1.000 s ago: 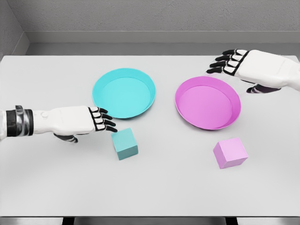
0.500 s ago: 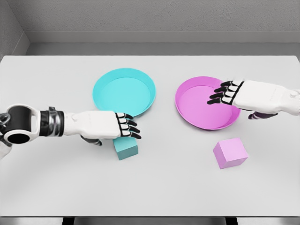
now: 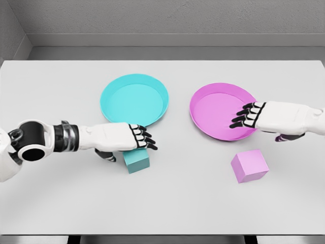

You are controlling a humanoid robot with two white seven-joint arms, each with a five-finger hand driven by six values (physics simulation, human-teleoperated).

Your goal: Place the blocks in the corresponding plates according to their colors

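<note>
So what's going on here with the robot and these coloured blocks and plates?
The robot is sorting blocks by colour, and neither block is in a plate yet. Its left hand is over the teal cube, which sits on the white table just in front of the round teal plate; a grip isn't clear. Its right hand hovers at the near right rim of the round pink plate, fingers spread, while the pink cube lies untouched in front of that plate.

Plain white table (image 3: pixel 61 203) with a teal plate (image 3: pixel 134 99), pink plate (image 3: pixel 221 111), teal block (image 3: pixel 137 160) and pink block (image 3: pixel 249 165) sitting on it.
</note>
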